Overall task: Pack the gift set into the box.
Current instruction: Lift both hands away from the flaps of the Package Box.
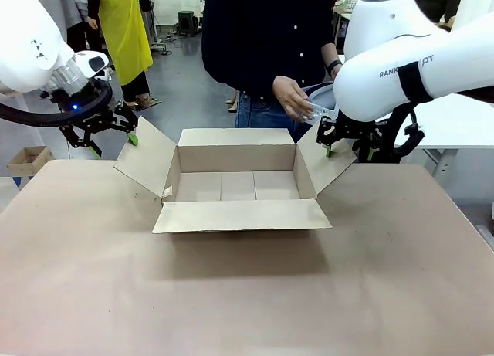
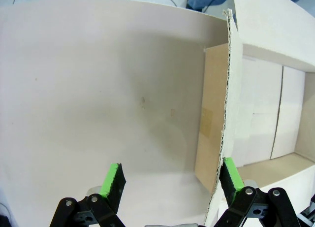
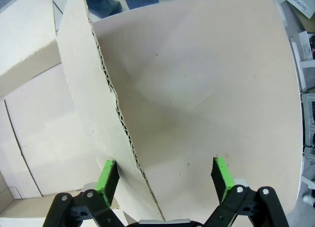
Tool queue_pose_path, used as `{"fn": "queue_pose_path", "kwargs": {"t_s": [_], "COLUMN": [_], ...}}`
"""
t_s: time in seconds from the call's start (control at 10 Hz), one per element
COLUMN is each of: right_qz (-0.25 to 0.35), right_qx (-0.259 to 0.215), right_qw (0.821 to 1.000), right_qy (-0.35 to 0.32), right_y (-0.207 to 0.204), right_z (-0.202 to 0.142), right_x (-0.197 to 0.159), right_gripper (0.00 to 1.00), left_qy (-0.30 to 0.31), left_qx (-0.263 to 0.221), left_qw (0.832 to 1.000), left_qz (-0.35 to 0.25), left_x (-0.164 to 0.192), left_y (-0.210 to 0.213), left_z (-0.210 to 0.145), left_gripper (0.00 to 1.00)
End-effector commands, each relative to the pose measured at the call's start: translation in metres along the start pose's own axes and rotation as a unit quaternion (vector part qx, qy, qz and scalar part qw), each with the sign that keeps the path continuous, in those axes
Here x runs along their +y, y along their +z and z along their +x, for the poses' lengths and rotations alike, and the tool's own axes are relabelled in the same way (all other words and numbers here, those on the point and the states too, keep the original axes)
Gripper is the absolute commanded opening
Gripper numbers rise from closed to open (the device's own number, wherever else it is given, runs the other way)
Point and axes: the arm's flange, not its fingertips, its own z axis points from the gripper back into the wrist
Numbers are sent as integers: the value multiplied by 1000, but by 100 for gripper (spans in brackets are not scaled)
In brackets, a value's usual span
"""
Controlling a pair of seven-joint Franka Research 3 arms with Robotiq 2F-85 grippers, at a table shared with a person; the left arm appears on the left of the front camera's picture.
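The box (image 1: 239, 188) stands open on the tabletop (image 1: 247, 294). The left hand (image 1: 113, 144) and right hand (image 1: 349, 150) are both spread wide, each straddling a side flap's edge.

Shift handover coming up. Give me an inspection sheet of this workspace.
Surface: brown table, carrying the box.
Job's things: box open and empty, four flaps spread; gift set in the person's hand beyond the box, partly hidden by the right arm.
Clutter: nothing seen.
Grippers: left gripper open, left flap's edge between its fingers; right gripper open, right flap's edge between its fingers.
Cables: black hose looped at the left wrist.
Surroundings: small carton off the table's left; white bench at right.
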Motion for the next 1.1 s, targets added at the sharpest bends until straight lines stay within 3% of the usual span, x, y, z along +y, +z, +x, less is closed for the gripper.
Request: {"fn": "queue_pose_path", "kwargs": {"t_s": [0.0, 1.0], "right_qz": [-12, -12], "right_qx": [-8, -8], "right_qw": [1000, 1000], "right_qy": [-8, -8], "right_y": [2, 2], "right_z": [1, 1], "right_x": [1, 1], "right_gripper": [100, 100], "left_qy": [6, 6], "left_qx": [-4, -4], "left_qw": [1000, 1000], "left_qz": [6, 6], "left_x": [0, 0], "left_y": [2, 2], "left_z": [0, 0], "left_gripper": [100, 100]}}
